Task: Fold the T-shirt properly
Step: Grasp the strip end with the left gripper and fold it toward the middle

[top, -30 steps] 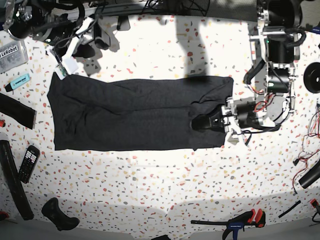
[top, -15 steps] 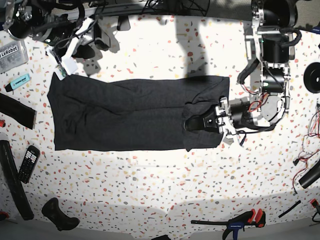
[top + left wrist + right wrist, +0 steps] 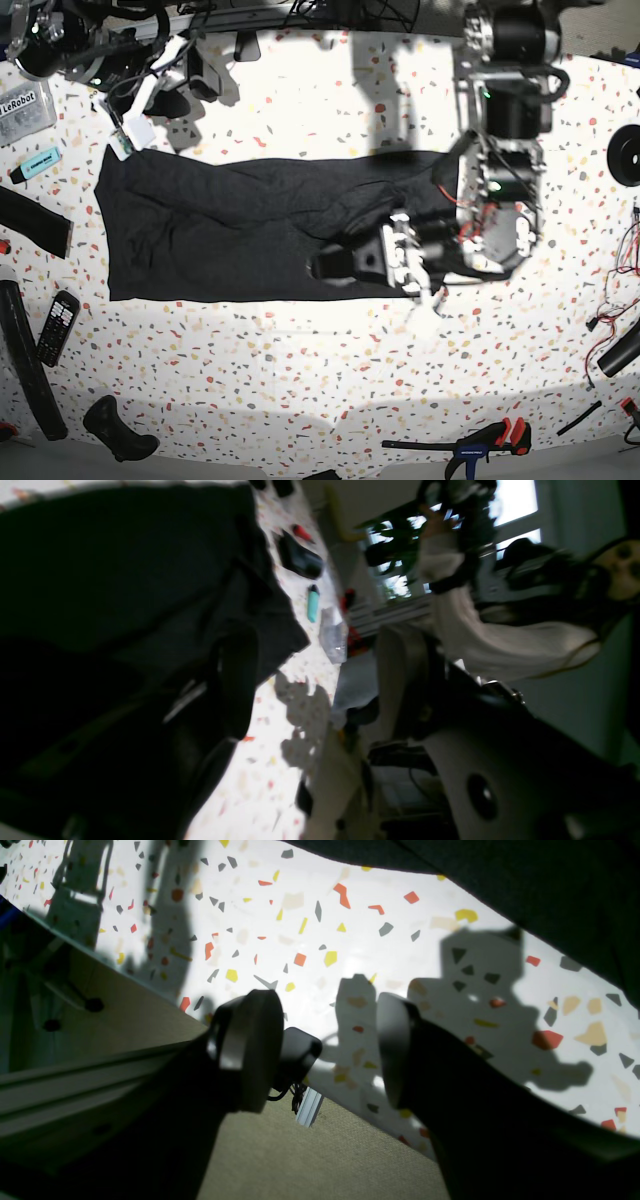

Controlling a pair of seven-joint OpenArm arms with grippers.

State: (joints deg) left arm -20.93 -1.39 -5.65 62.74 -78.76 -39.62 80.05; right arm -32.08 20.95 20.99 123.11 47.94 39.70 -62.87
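Left gripper (image 3: 335,264) over T-shirt (image 3: 220,230)

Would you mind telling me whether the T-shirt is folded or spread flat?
Folded: the T-shirt lies as a long narrow band across the table, no sleeves showing, its right end bunched under the left claw.

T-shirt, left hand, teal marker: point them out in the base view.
T-shirt (image 3: 220,235), base view, middle of the flat dark fabric.
Left hand (image 3: 345,263), base view, black fingertips over the shirt.
Teal marker (image 3: 36,164), base view, middle of its barrel, at the table's left edge.
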